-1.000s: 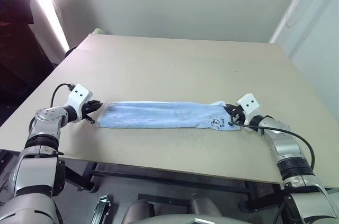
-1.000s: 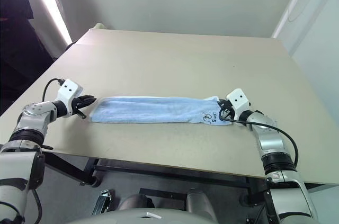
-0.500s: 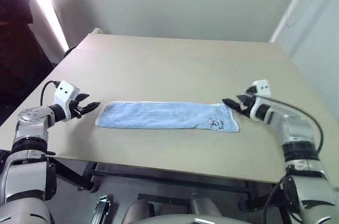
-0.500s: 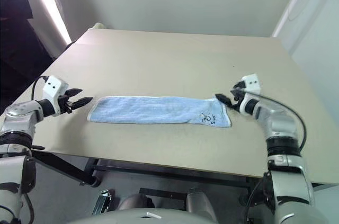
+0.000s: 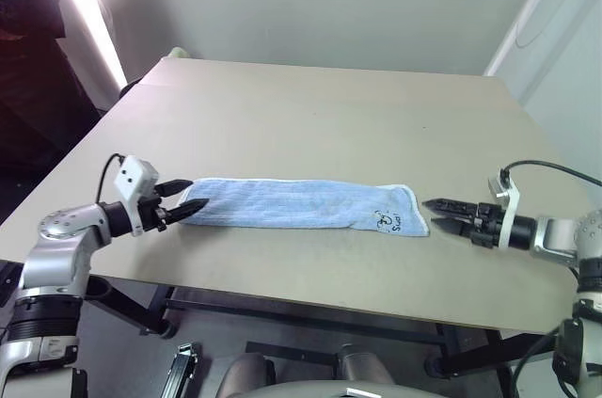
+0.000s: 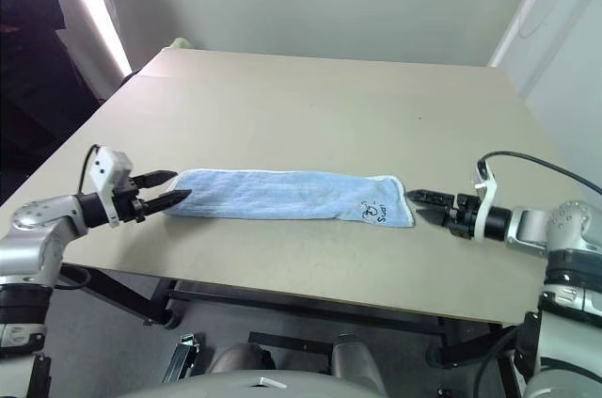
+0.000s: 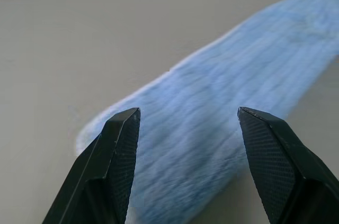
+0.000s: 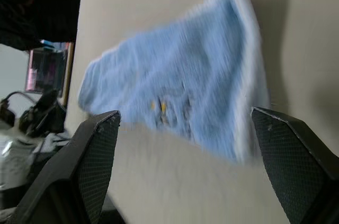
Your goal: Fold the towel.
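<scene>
both hands [image 5: 179, 203] [image 5: 440, 214] now open, off towel [image 5: 301, 205] ends, bare table [image 5: 310, 116] around

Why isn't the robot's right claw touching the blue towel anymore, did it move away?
Yes. The right gripper has let go and pulled back off the towel end with the dark mark, toward the table's right edge, jaws open.

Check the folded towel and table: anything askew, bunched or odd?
Nothing stands out. The light-blue terry towel lies flat as a long strip on the tan table, with both grippers, left and right, open off its ends.
</scene>
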Robot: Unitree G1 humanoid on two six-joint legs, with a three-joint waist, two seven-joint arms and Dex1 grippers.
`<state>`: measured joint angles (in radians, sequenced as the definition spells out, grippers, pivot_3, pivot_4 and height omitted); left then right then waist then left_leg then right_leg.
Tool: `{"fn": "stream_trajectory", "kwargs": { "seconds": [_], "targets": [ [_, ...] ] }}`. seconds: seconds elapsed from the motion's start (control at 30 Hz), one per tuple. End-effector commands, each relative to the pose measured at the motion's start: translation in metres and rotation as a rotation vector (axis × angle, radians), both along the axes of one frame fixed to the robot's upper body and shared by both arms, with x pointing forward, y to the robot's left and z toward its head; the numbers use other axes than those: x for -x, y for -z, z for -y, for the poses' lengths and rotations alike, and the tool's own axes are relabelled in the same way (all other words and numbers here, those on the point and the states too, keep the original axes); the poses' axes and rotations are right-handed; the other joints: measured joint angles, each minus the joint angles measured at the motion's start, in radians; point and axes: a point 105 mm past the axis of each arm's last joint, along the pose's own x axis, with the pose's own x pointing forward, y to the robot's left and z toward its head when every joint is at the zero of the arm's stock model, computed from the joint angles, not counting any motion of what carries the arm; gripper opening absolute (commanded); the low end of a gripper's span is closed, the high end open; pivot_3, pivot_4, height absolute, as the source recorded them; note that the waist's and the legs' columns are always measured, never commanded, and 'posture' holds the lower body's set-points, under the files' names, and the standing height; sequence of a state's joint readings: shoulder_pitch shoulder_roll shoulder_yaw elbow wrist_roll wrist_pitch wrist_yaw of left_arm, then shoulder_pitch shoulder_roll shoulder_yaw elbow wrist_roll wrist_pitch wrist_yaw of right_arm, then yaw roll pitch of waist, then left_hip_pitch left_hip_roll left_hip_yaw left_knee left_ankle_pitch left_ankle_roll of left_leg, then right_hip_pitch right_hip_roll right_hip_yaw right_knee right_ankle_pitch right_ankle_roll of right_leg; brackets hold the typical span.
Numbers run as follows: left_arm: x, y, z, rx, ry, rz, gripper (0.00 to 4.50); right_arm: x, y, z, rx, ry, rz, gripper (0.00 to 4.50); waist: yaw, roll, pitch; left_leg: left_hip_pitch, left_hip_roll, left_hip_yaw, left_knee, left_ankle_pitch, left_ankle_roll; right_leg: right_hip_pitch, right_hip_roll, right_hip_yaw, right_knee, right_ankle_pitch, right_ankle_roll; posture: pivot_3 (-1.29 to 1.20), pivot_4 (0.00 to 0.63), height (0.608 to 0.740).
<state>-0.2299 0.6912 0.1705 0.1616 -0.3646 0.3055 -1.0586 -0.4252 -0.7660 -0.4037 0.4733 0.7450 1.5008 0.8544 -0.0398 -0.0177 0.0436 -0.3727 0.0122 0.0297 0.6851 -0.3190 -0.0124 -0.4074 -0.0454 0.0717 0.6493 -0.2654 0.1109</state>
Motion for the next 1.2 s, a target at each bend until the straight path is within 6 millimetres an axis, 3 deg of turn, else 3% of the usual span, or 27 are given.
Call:
{"fn": "stream_trajectory", "kwargs": {
  "seconds": [0.03,0.3,0.43,0.53,0.63,0.83,1.0,1.1,1.2],
  "targets": [
    [-0.003,-0.007,0.019,0.028,0.035,0.026,3.10,0.006,-0.016,-0.001,-0.071,-0.012,0.036,4.13,-0.003,0.000,0.000,0.000,0.000,0.000,0.000,0.000,0.000,0.000,0.000,0.000,0.000,0.000,0.000,0.00,0.000,0.716],
    [0.020,-0.001,0.056,0.064,0.188,-0.062,3.10,0.004,0.015,-0.012,-0.054,0.035,-0.041,4.13,-0.006,0.000,-0.001,0.000,0.000,0.001,0.001,0.000,0.000,0.000,0.003,0.001,0.000,0.000,0.000,0.00,0.000,0.716],
    [0.029,-0.006,0.070,0.069,0.238,-0.070,3.10,-0.011,0.031,-0.022,-0.058,0.082,-0.055,4.13,-0.017,-0.003,-0.003,0.003,0.000,0.002,0.001,0.000,0.000,0.003,0.005,0.003,-0.001,0.000,0.000,0.00,0.000,0.716],
    [0.029,-0.006,0.072,0.072,0.239,-0.074,3.10,-0.020,0.038,-0.028,-0.056,0.105,-0.054,4.13,-0.038,-0.007,-0.002,0.018,0.001,0.002,0.001,0.001,0.000,0.017,0.008,0.006,-0.004,0.000,-0.004,0.00,0.000,0.716],
    [0.031,-0.005,0.073,0.070,0.238,-0.080,3.10,-0.029,0.036,-0.037,-0.076,0.108,-0.038,4.13,-0.055,-0.007,-0.002,0.022,0.004,0.000,0.001,0.001,0.000,0.025,0.014,0.010,-0.009,0.001,-0.003,0.00,0.000,0.716],
    [0.029,-0.006,0.069,0.061,0.223,-0.076,3.10,-0.041,0.038,-0.047,-0.048,0.104,-0.037,4.13,-0.069,-0.006,-0.002,0.033,0.004,-0.005,0.001,0.001,0.000,0.027,0.018,0.010,-0.015,0.010,-0.007,0.00,0.000,0.716],
    [0.026,-0.009,0.066,0.057,0.208,-0.064,3.10,-0.054,0.031,-0.062,-0.059,0.076,-0.029,4.13,-0.085,-0.006,-0.002,0.032,0.004,-0.005,0.000,0.001,0.000,0.026,0.018,0.010,-0.016,0.011,-0.006,0.00,0.000,0.716],
    [0.025,-0.008,0.065,0.052,0.203,-0.063,3.10,-0.055,0.030,-0.070,-0.045,0.046,-0.020,3.52,-0.087,-0.006,-0.002,0.030,0.004,-0.004,-0.002,0.000,0.000,0.022,0.018,0.011,-0.017,0.012,-0.008,0.00,0.000,0.716],
    [0.025,-0.008,0.064,0.048,0.197,-0.059,3.10,-0.051,0.035,-0.074,-0.020,0.012,-0.036,2.50,-0.086,-0.006,-0.002,0.019,0.004,-0.004,-0.002,0.001,0.000,0.012,0.019,0.011,-0.016,0.014,-0.008,0.00,0.000,0.716]
  ]
}}
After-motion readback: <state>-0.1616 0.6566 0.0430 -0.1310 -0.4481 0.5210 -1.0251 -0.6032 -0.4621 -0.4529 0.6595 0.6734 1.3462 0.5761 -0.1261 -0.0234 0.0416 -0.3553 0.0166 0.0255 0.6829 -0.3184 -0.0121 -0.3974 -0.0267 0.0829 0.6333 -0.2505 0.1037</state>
